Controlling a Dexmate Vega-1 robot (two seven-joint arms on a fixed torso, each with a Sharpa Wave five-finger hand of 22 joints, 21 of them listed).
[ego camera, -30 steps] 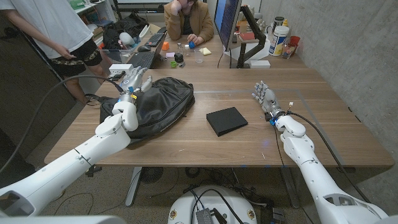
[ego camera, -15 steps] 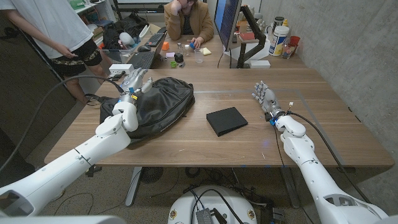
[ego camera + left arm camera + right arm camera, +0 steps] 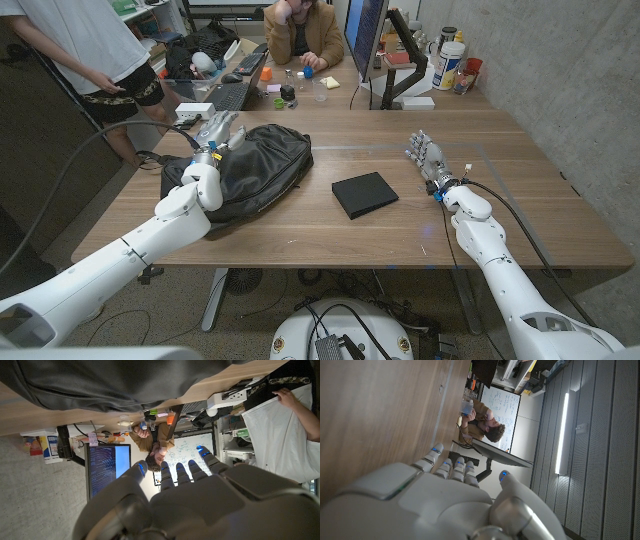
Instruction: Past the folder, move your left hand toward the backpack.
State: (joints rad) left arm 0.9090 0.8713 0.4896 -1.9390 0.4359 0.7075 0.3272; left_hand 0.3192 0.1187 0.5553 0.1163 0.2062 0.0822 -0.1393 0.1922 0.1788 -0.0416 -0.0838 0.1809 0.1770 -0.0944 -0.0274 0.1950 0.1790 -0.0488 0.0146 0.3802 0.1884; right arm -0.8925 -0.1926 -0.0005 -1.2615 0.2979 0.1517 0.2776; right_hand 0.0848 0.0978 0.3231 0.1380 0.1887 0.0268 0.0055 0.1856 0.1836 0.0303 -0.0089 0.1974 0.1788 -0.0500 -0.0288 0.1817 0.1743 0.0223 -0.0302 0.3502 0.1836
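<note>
- The worktop (image 3: 300, 235) is a wooden slab; both arms come in over its near edge.
- The right hand (image 3: 425, 157) stands towards the right edge, fingers apart and pointing up, holding nothing; in my view it should wait there.
- The folder (image 3: 364, 194), flat and black, lies near the middle of the worktop, well apart from both hands.
- The backpack (image 3: 255, 170), black and slumped, lies on the left half of the worktop, reaching towards the left edge.
- The left hand (image 3: 214, 134) is over the backpack's far left part, fingers spread and clamped on nothing; I cannot tell whether it touches the fabric.
- The left wrist view shows the hand (image 3: 200, 495) with open fingers, the backpack's (image 3: 125, 382) dark fabric close ahead of it.
- Judgement: the reach looks nearly complete. To finish well, ease the hand lower and slowly, keep the fingers open, and avoid shoving the soft bag towards the edge.
- Beyond the far edge stand a monitor (image 3: 365, 35) and people at another desk.
</note>
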